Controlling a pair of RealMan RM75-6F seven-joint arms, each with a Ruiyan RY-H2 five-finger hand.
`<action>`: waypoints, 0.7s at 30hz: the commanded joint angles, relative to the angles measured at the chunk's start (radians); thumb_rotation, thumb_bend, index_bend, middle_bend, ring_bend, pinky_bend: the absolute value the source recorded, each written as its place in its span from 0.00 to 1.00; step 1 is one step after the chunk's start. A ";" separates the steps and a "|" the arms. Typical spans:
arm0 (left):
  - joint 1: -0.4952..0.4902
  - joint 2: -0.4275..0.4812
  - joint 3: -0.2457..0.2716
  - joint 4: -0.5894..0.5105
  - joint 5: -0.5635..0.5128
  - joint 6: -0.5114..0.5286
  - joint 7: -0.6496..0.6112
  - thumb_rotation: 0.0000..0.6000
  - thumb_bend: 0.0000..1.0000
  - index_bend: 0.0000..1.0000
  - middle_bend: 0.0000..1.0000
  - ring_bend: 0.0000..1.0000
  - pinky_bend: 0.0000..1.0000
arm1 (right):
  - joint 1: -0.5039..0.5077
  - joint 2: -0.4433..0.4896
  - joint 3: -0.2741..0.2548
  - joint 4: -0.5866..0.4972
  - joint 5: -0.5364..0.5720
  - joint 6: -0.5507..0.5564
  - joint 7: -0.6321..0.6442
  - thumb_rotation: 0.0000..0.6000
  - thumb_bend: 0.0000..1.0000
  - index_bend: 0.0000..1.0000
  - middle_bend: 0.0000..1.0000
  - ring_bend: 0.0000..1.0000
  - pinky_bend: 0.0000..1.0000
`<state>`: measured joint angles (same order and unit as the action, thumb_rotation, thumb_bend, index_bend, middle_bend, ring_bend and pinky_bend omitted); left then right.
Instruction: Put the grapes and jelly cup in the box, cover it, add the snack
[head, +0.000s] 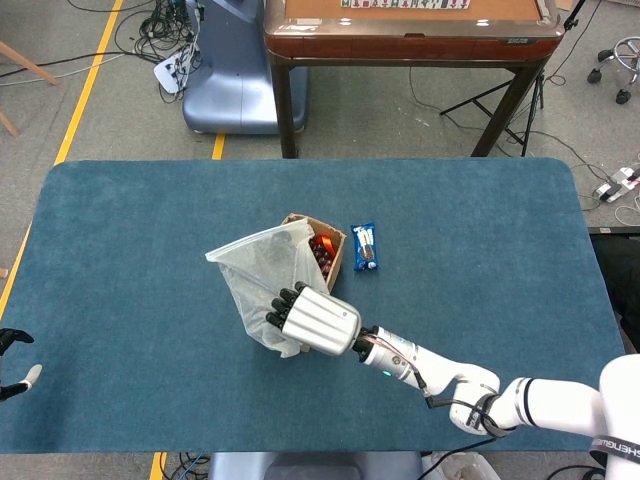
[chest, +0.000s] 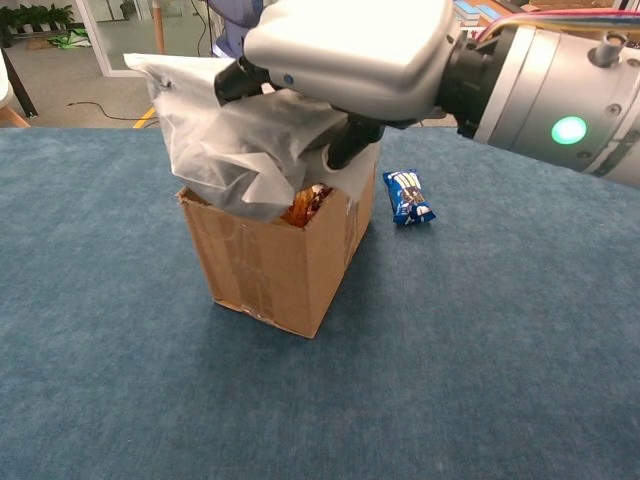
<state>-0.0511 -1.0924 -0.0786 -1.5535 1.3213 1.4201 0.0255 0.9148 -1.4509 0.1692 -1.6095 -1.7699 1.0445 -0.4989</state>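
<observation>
The right hand (head: 312, 322) holds the plastic sheet (head: 262, 275) over the box (chest: 272, 262), covering its near-left part. The grapes (head: 323, 258) sit in the box's uncovered right side. The snack (head: 365, 246) lies on the table (head: 480, 250) just right of the box.

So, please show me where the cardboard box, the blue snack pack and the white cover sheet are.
cardboard box (chest: 262, 265): chest view, on its front wall.
blue snack pack (chest: 408, 196): chest view, middle of the wrapper.
white cover sheet (head: 258, 275): head view, on its flat upper part.
</observation>
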 joint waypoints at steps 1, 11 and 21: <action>0.000 0.000 0.000 0.000 0.000 0.000 0.000 1.00 0.22 0.42 0.38 0.31 0.46 | -0.003 -0.004 0.002 0.010 0.013 -0.004 -0.016 1.00 0.15 0.50 0.51 0.45 0.75; 0.000 0.001 0.000 -0.001 0.000 0.000 0.000 1.00 0.22 0.42 0.38 0.31 0.46 | -0.019 0.022 0.008 -0.046 0.097 -0.041 -0.091 1.00 0.00 0.02 0.21 0.20 0.47; 0.000 -0.001 0.001 0.001 0.000 -0.001 0.003 1.00 0.22 0.42 0.38 0.31 0.46 | -0.055 0.107 -0.007 -0.145 0.059 0.017 -0.106 1.00 0.00 0.01 0.17 0.16 0.43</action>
<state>-0.0514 -1.0930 -0.0778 -1.5520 1.3218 1.4186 0.0283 0.8681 -1.3574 0.1653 -1.7411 -1.7048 1.0518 -0.5981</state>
